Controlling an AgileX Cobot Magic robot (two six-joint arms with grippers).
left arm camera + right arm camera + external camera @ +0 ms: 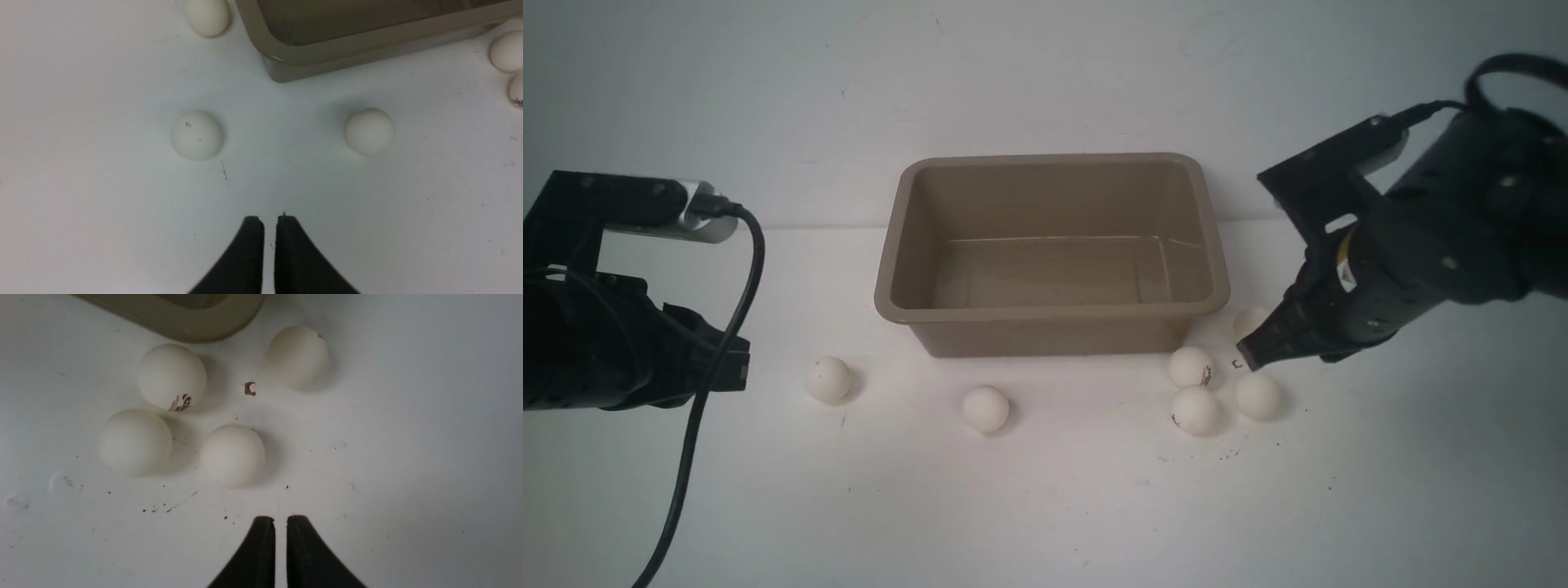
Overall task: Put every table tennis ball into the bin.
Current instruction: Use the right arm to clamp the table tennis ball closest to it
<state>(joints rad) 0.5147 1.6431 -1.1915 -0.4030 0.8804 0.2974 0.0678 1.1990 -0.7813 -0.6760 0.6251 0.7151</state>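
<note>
Fingers of left gripper (270,220) and right gripper (280,519) stand slightly parted, holding nothing; balls (986,409) lie outside the bin (1054,328), several near its right front corner, presumably light, slippery and dentable, best pinched gently across the middle

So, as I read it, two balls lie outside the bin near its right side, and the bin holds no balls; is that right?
Not quite: four balls lie outside the bin near its right side, as the right wrist view shows. The bin does hold no balls.
</note>
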